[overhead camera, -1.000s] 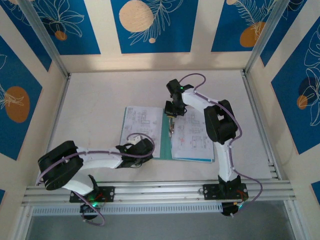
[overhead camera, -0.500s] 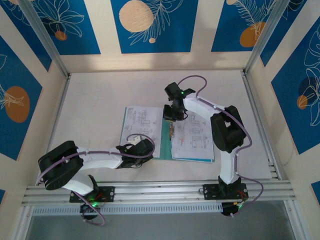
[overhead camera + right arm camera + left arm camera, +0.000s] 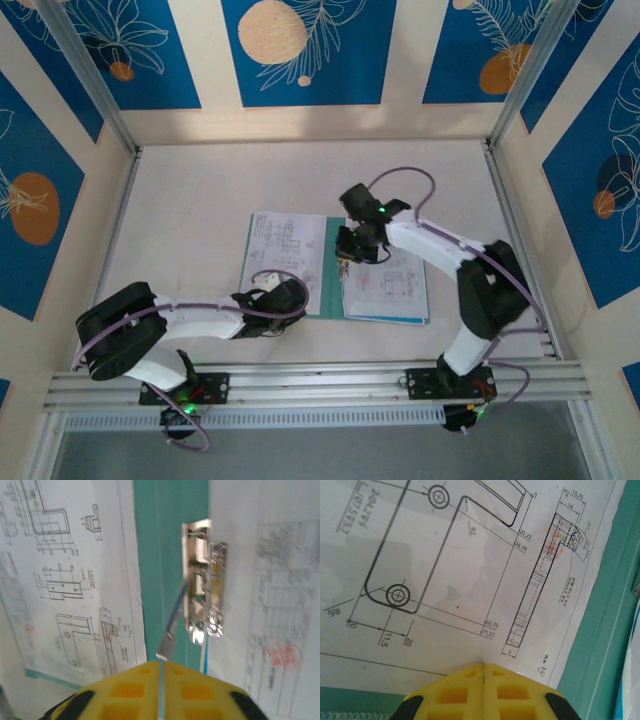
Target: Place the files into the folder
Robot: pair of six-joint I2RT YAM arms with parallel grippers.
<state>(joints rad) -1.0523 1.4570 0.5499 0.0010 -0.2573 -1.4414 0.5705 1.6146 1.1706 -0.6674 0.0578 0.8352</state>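
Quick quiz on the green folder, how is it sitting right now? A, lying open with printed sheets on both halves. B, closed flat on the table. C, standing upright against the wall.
A: the overhead view shows the folder spread flat on the table, with printed sheets lying on either side of its green middle strip.

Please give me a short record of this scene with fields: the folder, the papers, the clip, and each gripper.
folder: thin teal-green folder, lying open on the white table
papers: white printed drawing sheets, one on each half of the folder
clip: shiny metal clip beside the spine, on the right half; its lever appears lifted
left gripper: shut, over the left sheet near its near edge
right gripper: slightly open, pointing at the clip
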